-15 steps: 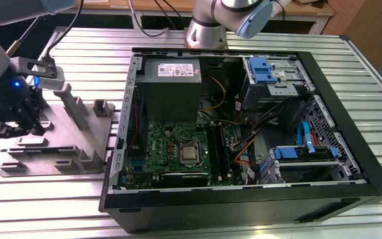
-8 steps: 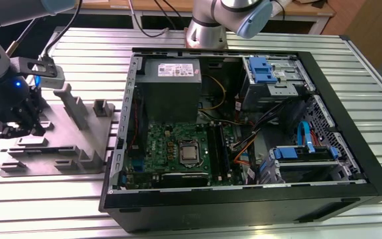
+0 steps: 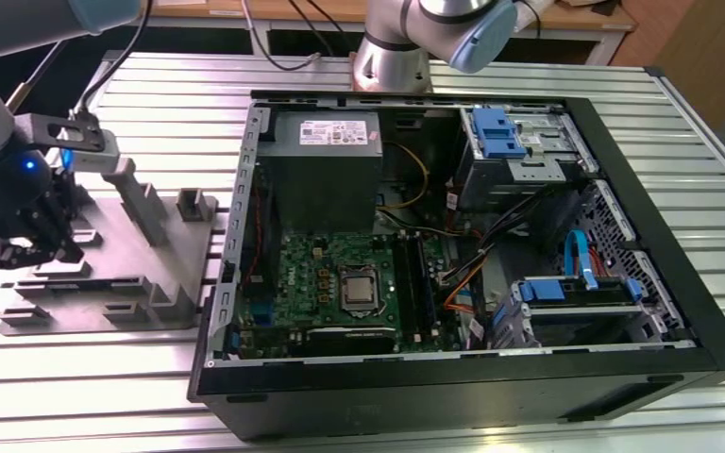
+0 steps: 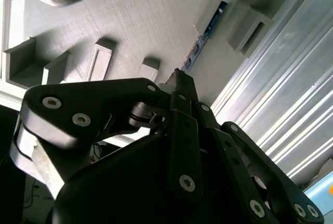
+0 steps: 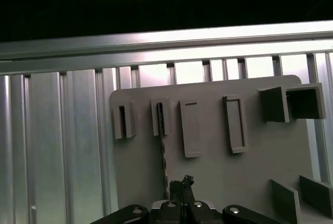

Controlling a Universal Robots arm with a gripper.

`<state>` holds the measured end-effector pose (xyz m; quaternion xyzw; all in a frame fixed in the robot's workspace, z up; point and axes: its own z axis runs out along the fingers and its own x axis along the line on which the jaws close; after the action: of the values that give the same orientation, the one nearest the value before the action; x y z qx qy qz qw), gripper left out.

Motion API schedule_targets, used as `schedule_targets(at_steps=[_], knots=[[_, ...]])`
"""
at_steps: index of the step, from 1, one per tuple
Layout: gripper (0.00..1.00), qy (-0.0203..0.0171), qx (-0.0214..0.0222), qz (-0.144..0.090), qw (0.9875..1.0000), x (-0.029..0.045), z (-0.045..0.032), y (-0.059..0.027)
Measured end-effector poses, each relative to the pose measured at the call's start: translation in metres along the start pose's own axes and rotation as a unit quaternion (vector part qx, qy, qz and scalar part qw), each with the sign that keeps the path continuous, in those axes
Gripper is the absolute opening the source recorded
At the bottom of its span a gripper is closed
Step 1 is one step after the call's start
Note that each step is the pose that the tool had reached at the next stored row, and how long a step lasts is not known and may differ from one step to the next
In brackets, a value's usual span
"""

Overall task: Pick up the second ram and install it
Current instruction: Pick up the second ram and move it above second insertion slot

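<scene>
The black robot claw (image 4: 179, 76) has its two fingers pressed together, with no gap at the tips. In both wrist views the tips hang right by the middle of the thin, long, dark memory stick (image 4: 207, 29). I cannot tell if they touch it.

The stick (image 5: 162, 151) stands on its thin edge on the flat grey plastic tray (image 5: 218, 177). Its far end sits in one of the small grey slot blocks (image 5: 160, 117) in a row on the tray.

The tray lies on a silver metal table with long ribs (image 5: 52, 146).

In the exterior view the claw (image 3: 29, 250) is over the tray (image 3: 98, 269) on the exterior view's left. Next to the tray, toward the exterior view's right, a big black computer box (image 3: 463, 387) lies open. A green board (image 3: 312, 274) sits inside it.
</scene>
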<state>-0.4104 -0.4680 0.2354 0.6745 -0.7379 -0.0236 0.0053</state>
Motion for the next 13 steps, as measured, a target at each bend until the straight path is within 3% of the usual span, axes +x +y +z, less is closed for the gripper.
schedule_targets(at_steps=[13], knots=[[0.10,0.0013,0.0002,-0.040,0.9992,0.0095,0.0080,0.0002]])
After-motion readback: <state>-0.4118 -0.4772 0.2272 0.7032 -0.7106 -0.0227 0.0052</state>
